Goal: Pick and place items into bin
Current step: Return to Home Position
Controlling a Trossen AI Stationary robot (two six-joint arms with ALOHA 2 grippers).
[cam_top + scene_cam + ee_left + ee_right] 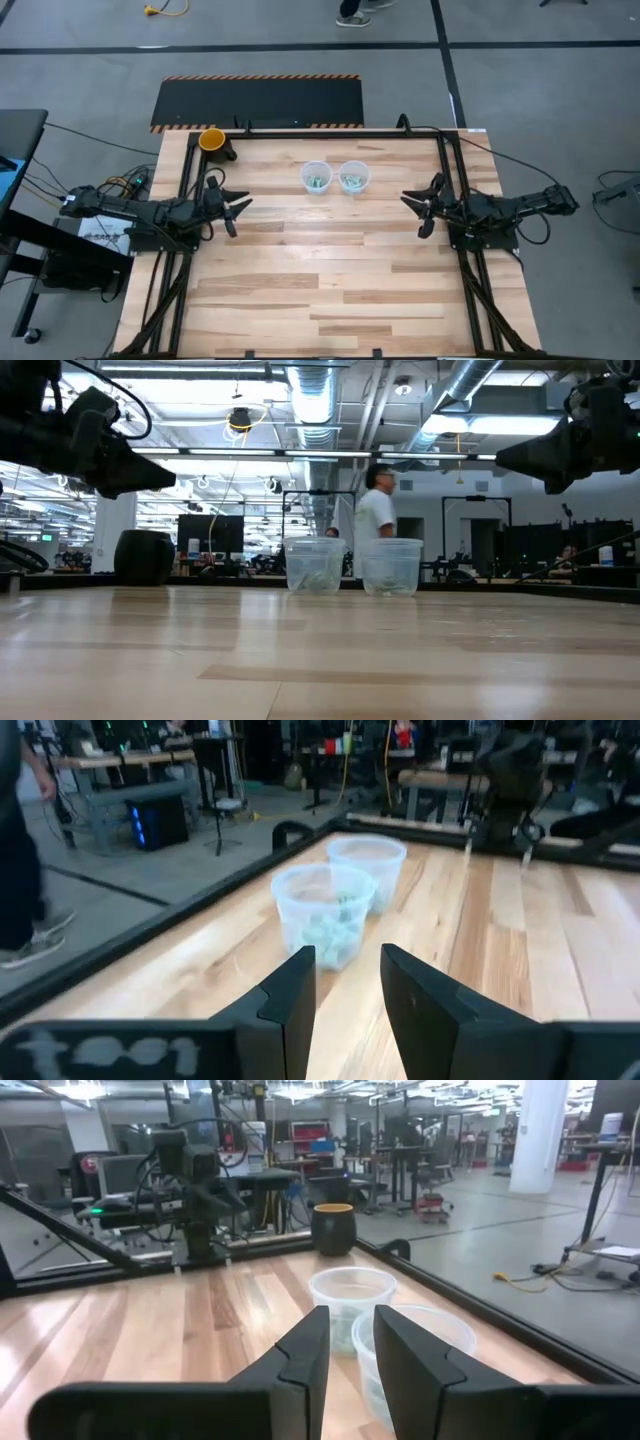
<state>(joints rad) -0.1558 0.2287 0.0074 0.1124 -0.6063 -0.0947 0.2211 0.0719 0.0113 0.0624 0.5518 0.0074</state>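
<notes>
On the wooden tabletop [330,290], no loose packet is seen across the near half. Midway back, the left gripper [236,210] is held at the left edge and the right gripper [420,208] at the right edge. Each has its fingers parted and nothing grasped, which is judged a resting pose clear of the bins. Near the far edge, the left clear bin [304,176] and the right clear bin [366,176] are set side by side. The items [328,932] are gathered inside both as small, pale green-and-white crinkled packets. A dark, orange-lined cup [213,141] is stood at the far left corner.
</notes>
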